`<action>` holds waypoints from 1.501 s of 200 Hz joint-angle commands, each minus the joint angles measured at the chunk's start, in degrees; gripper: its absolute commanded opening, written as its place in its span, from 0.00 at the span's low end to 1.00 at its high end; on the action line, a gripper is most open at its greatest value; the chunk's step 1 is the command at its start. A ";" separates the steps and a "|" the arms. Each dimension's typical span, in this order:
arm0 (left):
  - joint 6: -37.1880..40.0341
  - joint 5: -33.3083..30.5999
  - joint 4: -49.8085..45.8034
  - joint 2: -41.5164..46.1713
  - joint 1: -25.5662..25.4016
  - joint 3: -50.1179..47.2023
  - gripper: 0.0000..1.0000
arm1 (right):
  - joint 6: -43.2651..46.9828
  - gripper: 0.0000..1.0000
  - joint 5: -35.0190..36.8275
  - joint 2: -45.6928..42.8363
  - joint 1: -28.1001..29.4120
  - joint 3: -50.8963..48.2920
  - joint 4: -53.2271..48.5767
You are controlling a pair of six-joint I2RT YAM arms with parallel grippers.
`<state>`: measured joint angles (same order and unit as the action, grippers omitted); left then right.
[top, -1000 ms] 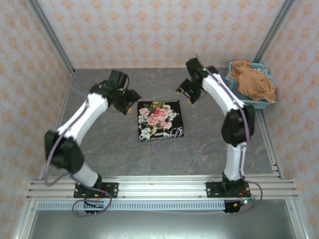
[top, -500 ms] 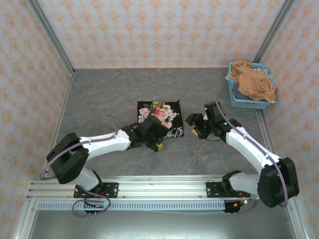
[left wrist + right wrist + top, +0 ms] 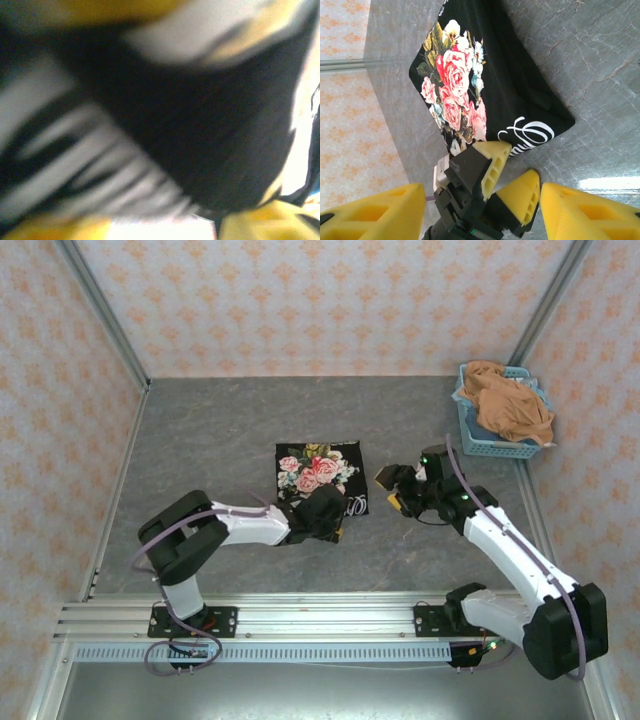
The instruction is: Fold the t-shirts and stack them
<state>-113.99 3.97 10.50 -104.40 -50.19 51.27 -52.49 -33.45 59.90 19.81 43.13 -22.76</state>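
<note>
A black t-shirt (image 3: 318,476) with pink roses and white lettering lies folded in a square mid-table, also seen in the right wrist view (image 3: 485,85). My left gripper (image 3: 333,523) is low at its near right corner, and one yellow finger (image 3: 492,159) rests on the lettered edge while the other (image 3: 526,196) sits on the table, jaws apart. Blurred black cloth with white lettering (image 3: 190,130) shows close up in the left wrist view. My right gripper (image 3: 389,490) hovers open just right of the shirt, holding nothing. An orange-tan t-shirt (image 3: 512,402) lies crumpled in the basket.
A light-blue lattice basket (image 3: 482,445) stands at the far right against the wall. Grey marbled tabletop (image 3: 210,430) surrounds the shirt. Metal frame posts and patterned walls close in the table on three sides.
Both arms swung down from around the shirt's far edge, the left to its near edge, the right to beside its right side. In the last half second the left gripper slid right onto the shirt's corner; the right barely moved.
</note>
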 commanded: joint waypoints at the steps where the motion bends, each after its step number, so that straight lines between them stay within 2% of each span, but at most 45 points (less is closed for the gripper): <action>1: -0.70 -5.71 4.76 -3.54 2.07 0.55 0.28 | 0.55 0.62 -0.74 -1.53 -0.30 -1.34 -1.50; 10: -0.29 -5.09 5.45 -4.47 3.38 0.86 0.19 | 0.31 0.61 -0.75 -1.63 -0.36 -1.45 -1.49; 45: 5.43 -2.66 3.50 -4.55 10.53 2.19 0.00 | 0.02 0.61 -0.21 -1.41 -0.48 -0.79 -1.58; 74: 14.82 1.46 -1.07 -1.96 18.87 2.18 0.00 | -0.07 0.61 0.38 -0.37 -0.64 0.54 -1.24; 115: 30.83 8.89 -4.89 0.27 35.45 2.17 0.00 | -0.63 0.60 0.74 2.90 -0.57 2.60 0.71; 147: 44.50 16.06 -13.22 -3.04 48.52 9.12 0.00 | -1.04 0.60 0.84 6.10 -0.65 4.19 2.65; 181: 51.69 23.50 -13.41 -11.77 57.69 18.80 0.00 | -1.65 0.59 0.67 9.94 -0.64 5.66 4.77; 215: 59.74 25.40 -22.27 -18.07 61.93 30.25 0.00 | -1.56 0.59 -0.19 12.62 -0.56 7.78 6.52; 277: 64.36 22.69 -30.50 -15.11 64.30 31.61 0.00 | -1.53 0.60 -2.03 16.21 -0.48 11.10 8.26; 300: 64.64 23.57 -31.07 -10.51 64.52 29.93 0.20 | 0.14 0.61 -2.64 17.13 -0.45 13.37 7.75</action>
<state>-52.14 28.10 -14.31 -121.10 13.39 82.11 -53.95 -34.89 76.25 19.66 53.12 -16.40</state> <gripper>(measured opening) 0.120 0.603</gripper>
